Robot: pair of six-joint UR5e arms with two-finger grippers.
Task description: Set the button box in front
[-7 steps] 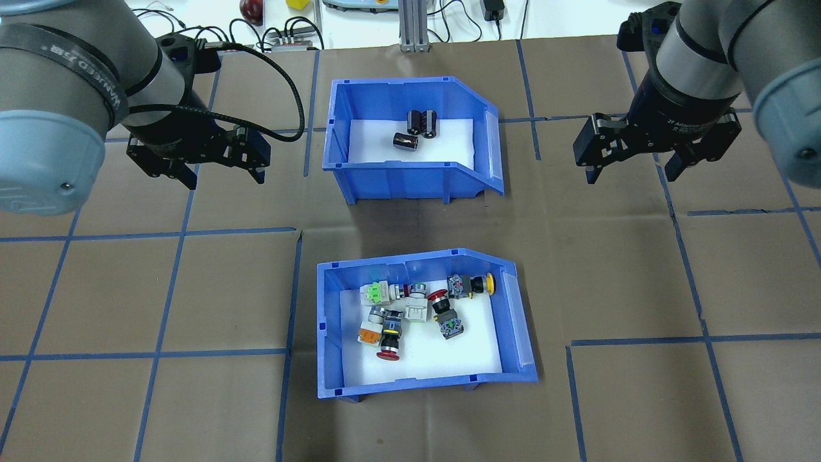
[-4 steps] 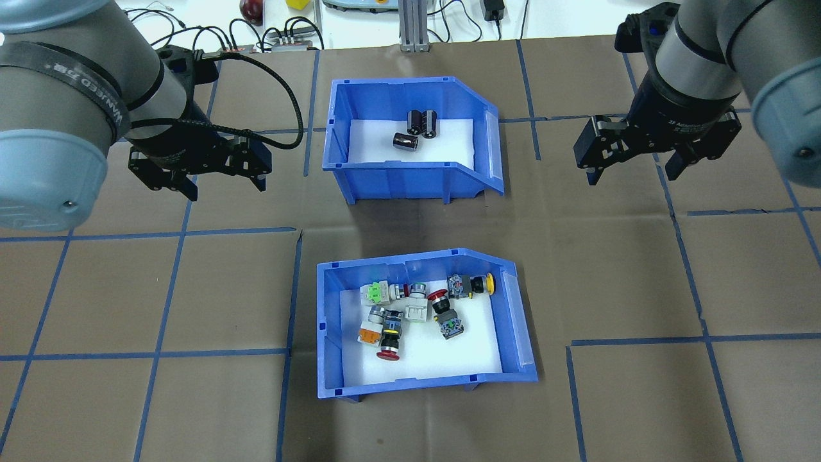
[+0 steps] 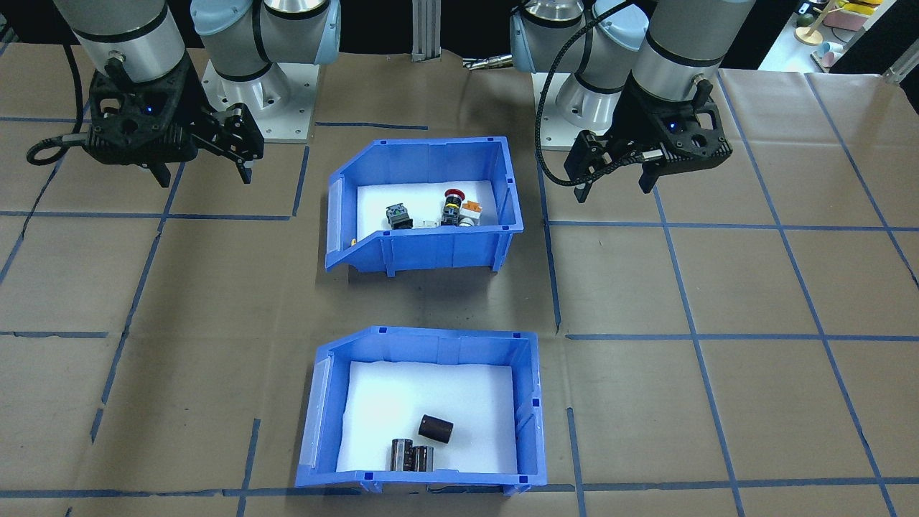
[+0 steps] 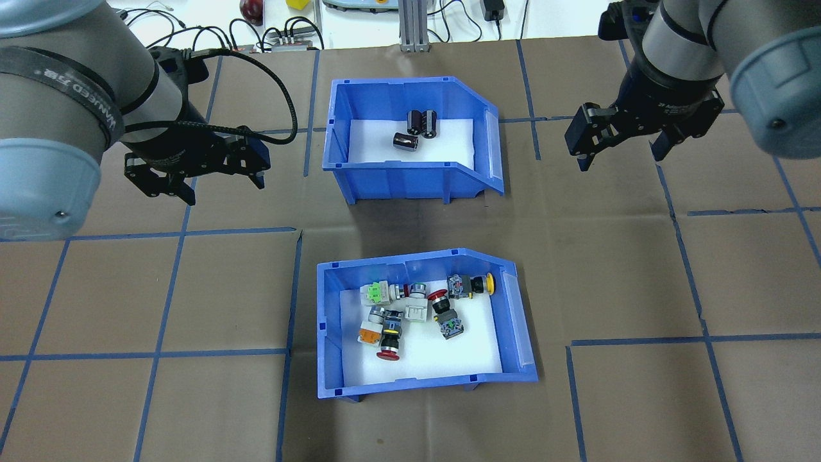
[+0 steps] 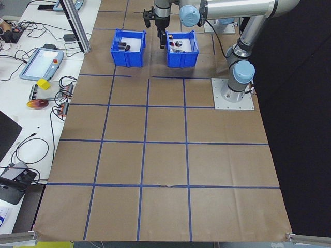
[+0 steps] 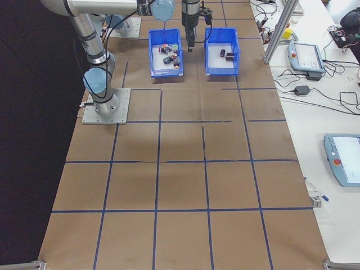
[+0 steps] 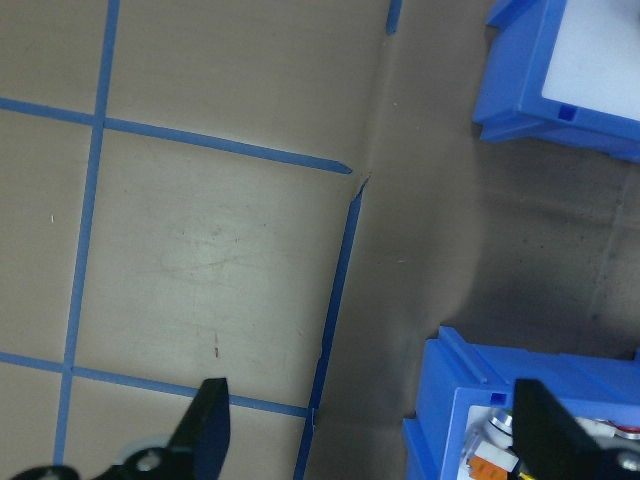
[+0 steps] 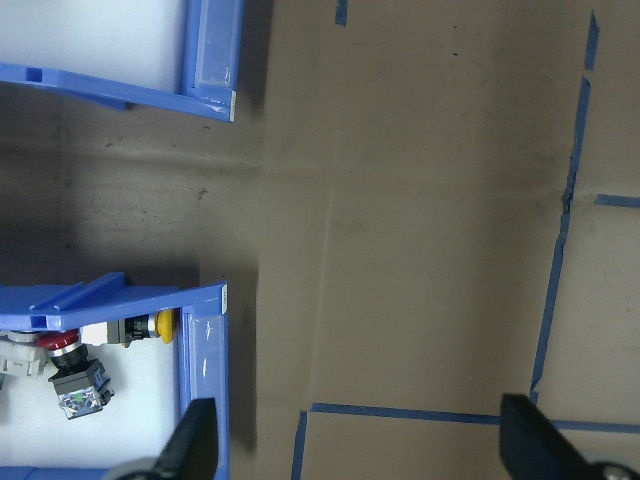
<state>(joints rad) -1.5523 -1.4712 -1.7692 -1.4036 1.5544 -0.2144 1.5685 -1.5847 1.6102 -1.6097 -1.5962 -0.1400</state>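
Observation:
The button box (image 4: 328, 333) is a blue bin with a white foam floor and several red, yellow, green and orange push-button switches. It sits on the near half of the table, its left corner (image 7: 440, 420) in the left wrist view and its right wall (image 8: 205, 370) in the right wrist view. In the front-facing view the button box (image 3: 431, 248) lies nearest the robot. My left gripper (image 4: 224, 187) hangs open and empty, up and to the left of it. My right gripper (image 4: 621, 159) is open and empty, up and to the right.
A second blue bin (image 4: 397, 179) with dark cylinders (image 4: 420, 125) stands farther out, between the two grippers. Brown paper with blue tape lines (image 4: 160, 353) covers the table. Cables and devices (image 4: 282, 35) lie past the far edge. Arm bases (image 3: 251, 86) stand behind the button box.
The right gripper has moved a little farther out and to the left. The left gripper has shifted slightly. Both bins are where they were.

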